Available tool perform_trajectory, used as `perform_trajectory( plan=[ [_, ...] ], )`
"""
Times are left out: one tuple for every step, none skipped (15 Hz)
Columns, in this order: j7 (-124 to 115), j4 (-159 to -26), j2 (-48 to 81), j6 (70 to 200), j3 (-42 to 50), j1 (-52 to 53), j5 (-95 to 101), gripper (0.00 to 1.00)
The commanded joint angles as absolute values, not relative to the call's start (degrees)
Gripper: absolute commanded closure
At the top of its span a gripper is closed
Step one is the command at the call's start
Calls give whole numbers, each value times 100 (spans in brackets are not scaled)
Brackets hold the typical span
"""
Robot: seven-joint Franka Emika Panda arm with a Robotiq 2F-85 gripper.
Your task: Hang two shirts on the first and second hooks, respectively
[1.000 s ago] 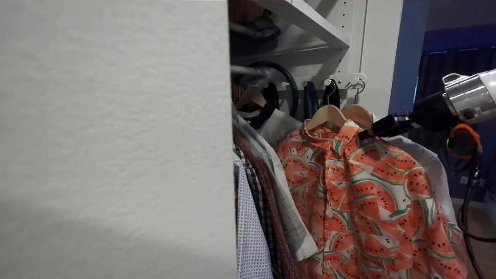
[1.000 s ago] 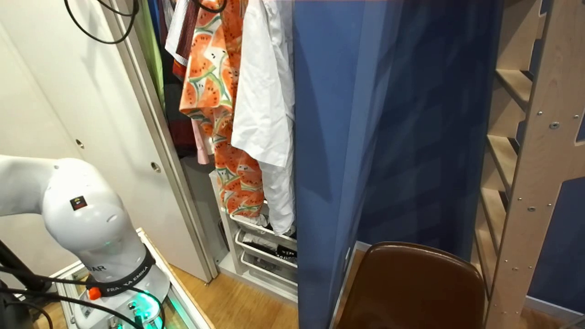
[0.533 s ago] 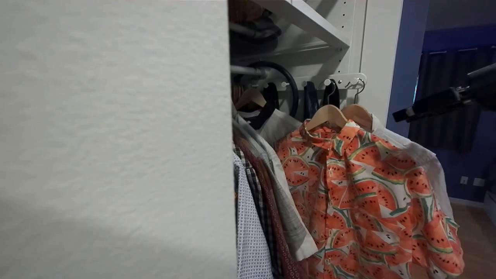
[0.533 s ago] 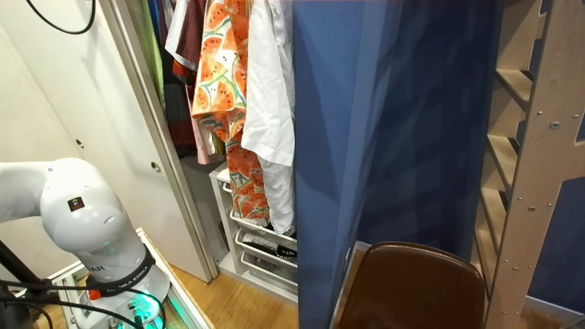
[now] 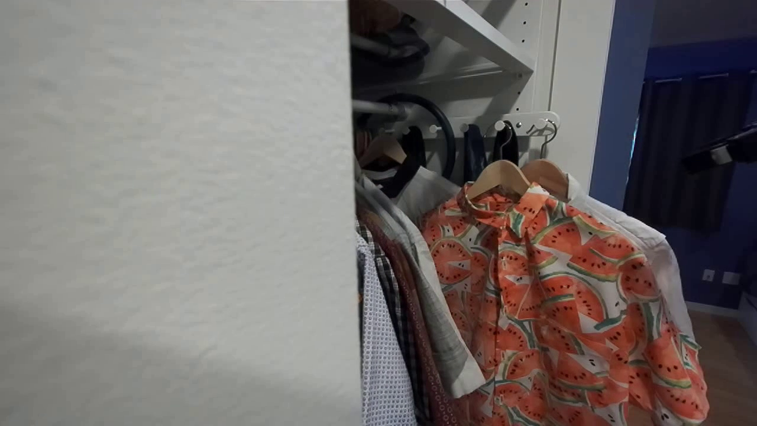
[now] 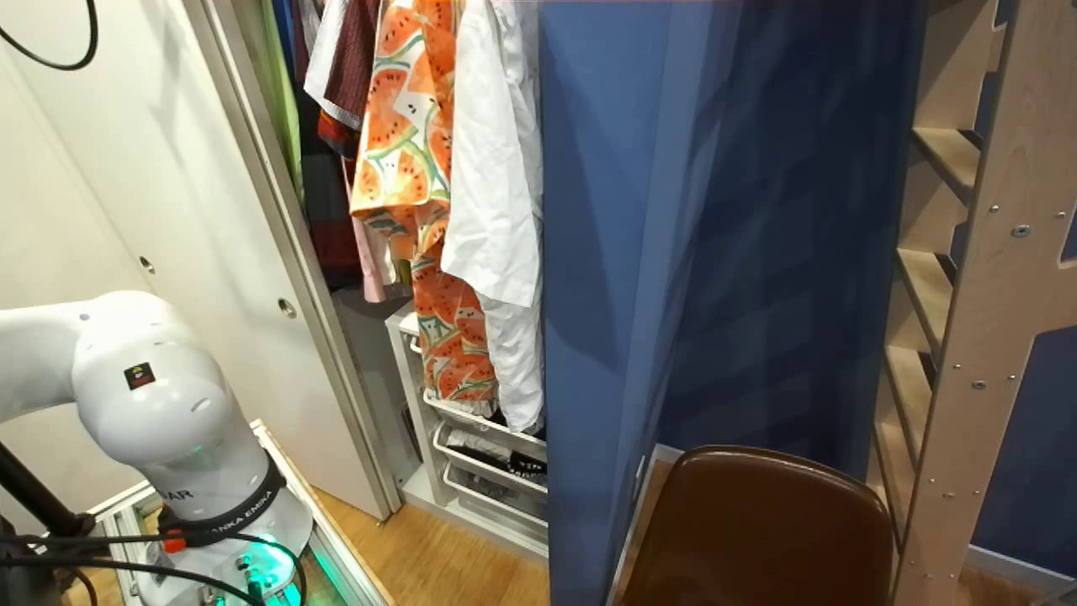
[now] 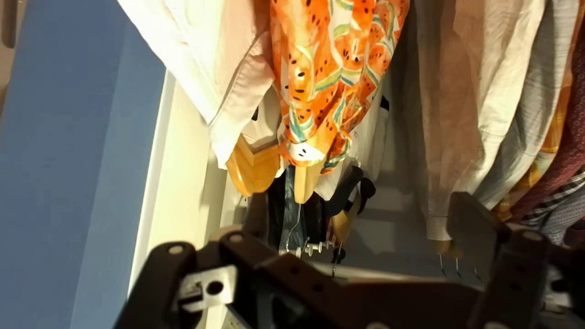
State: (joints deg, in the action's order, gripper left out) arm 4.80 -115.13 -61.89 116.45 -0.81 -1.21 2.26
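Observation:
The orange shirt (image 5: 568, 296) with the leafy melon print hangs from a wooden hanger (image 5: 501, 176), whose wire goes up to a white hook (image 5: 500, 125). Behind it, the white shirt (image 6: 496, 151) is on another wooden hanger (image 5: 545, 175), its metal hook looped at the end hook (image 5: 542, 123) of the same rail. Well back from both garments, my gripper (image 7: 365, 219) stands open with nothing between its widely spread fingers. In the wrist view the white shirt (image 7: 237, 87) and orange shirt (image 7: 315, 82) appear beyond it; the left finger overlaps the area under the white shirt's hanger.
Several other garments (image 7: 502, 91) hang close by on the closet rod. Dark items (image 5: 475, 151) hang from the hook rail. A white shelf (image 5: 473, 35) juts out above. A blue wall (image 6: 602, 295) borders the closet; drawers (image 6: 488, 463) stand below. A brown chair (image 6: 757, 539) is on the floor.
My gripper was at the orange shirt's shoulder a second ago and has since drawn back from the closet. Both shirts swung a little toward the blue wall and now hang free of the gripper.

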Motion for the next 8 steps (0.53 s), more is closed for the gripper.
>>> perform_trajectory(
  plan=[
    [594,-11326,-6334,11337,-214,-167,594,0],
    [608,-11333,-6378,11338,-232,-135,637,0],
    [625,-11363,-6426,11398,-259,-92,656,0],
    [656,-11417,-6464,11500,-278,-41,663,0],
    [527,-11402,-6378,11480,-233,-49,567,0],
    [552,-11402,-6403,11480,-256,-42,574,0],
    [559,-11402,-6416,11480,-271,-39,577,0],
    [563,-11402,-6420,11480,-277,-39,580,0]
  ],
)
